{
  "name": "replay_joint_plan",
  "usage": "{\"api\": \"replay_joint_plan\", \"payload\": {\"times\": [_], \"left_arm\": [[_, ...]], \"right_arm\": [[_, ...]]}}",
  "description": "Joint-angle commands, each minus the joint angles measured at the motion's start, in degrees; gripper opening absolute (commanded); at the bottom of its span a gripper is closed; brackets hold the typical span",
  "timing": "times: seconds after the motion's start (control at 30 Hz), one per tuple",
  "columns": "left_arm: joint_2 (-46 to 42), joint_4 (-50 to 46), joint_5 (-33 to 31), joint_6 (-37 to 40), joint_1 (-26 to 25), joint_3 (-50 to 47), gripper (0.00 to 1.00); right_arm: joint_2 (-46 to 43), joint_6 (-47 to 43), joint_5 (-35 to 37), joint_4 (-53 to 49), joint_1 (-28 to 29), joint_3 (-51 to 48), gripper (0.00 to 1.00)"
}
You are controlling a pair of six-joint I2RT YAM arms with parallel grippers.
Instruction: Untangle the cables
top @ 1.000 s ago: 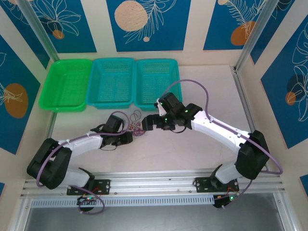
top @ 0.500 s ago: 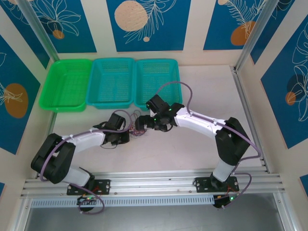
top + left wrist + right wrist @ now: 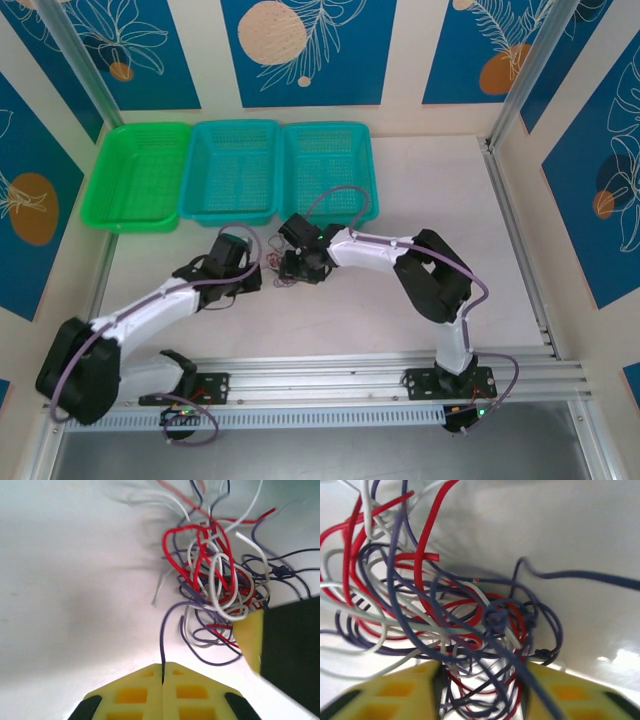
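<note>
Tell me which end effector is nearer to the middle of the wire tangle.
Right. The right end effector has the tangle between its jaws; the left end effector pinches one dark wire trailing from it, farther back.

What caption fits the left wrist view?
Left tool pinching one dark wire trailing from the red, white and dark cables.

Your right gripper (image 3: 482, 695) is holding its two yellow fingers (image 3: 405, 692) apart at the bottom edge, with several strands of the cables (image 3: 445, 615) running through the gap between them. The red, whitish and dark purple loops are lying knotted together on the white table (image 3: 560, 525), one dark strand trailing off to the right edge.
</note>
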Motion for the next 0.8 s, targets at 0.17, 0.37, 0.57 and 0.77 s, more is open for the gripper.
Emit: {"api": "replay_joint_plan", "payload": {"times": [0.17, 0.37, 0.57, 0.77], "left_arm": [[-17.0, -15.2, -8.2, 2.0, 9.5, 1.5, 0.0], [-21.0, -20.3, -8.2, 4.6, 16.0, 3.5, 0.0], [-19.6, -17.7, -5.5, 3.1, 16.7, 1.9, 0.0], [-16.6, 1.1, 9.7, 3.8, 14.5, -6.8, 0.0]], "right_arm": [[-9.5, -1.0, 6.1, -2.3, -6.9, -11.4, 0.19], [-22.4, -1.0, 8.3, -2.8, -15.3, -26.5, 0.18], [-34.9, -2.0, 6.4, -1.8, -23.6, -36.0, 0.13], [-39.5, -10.8, -0.7, 0.2, -24.1, -34.7, 0.03]]}}
